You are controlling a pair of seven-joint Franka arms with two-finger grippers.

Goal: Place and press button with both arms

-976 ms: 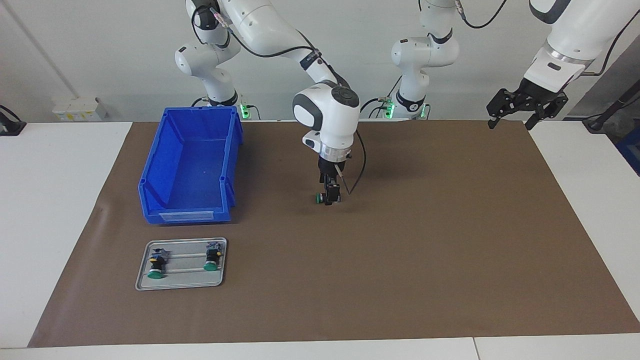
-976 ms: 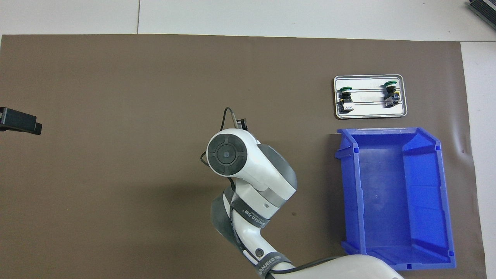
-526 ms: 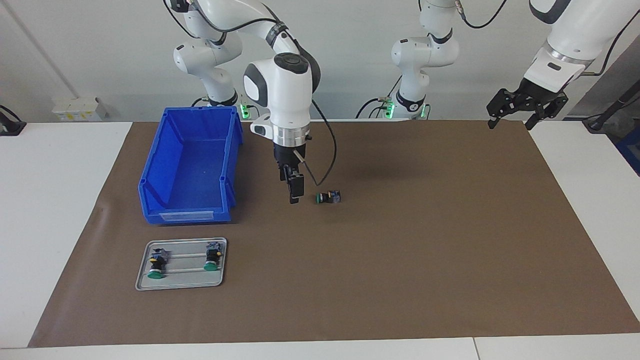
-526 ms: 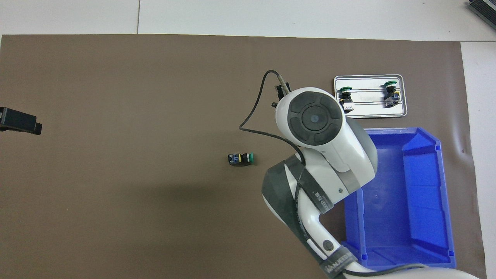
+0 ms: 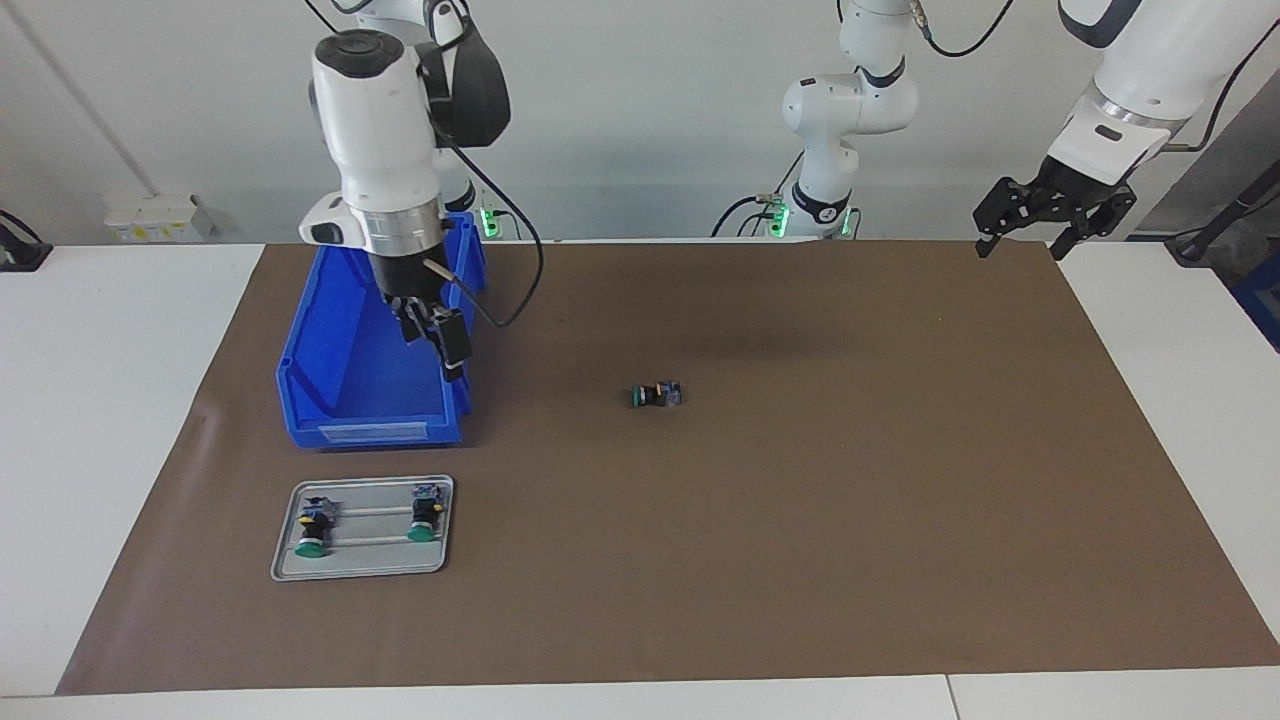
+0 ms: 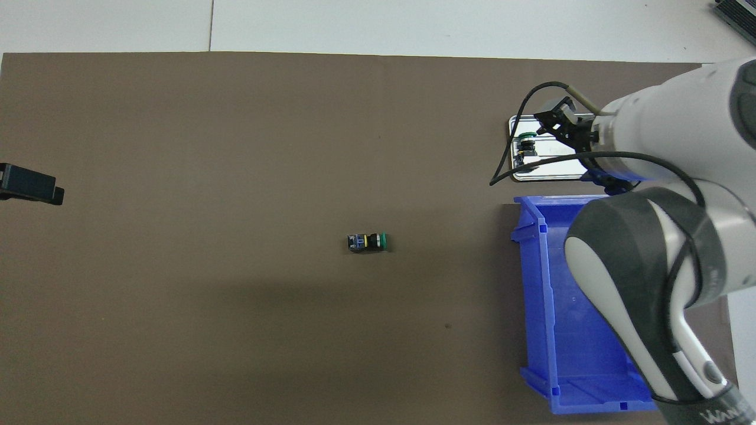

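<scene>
From overhead, the right arm covers much of the metal tray and the blue bin, hiding one of the tray's two buttons. The right hand hangs open and empty over the bin. The left hand, open too, waits above the counter's corner at the left arm's end. The button lies on its side mid-mat, with bare mat all round.

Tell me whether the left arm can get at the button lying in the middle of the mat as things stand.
Probably yes: the button lies alone on bare mat, nothing beside it. The left gripper hangs open over the mat's corner; the right gripper is over the blue bin.
</scene>
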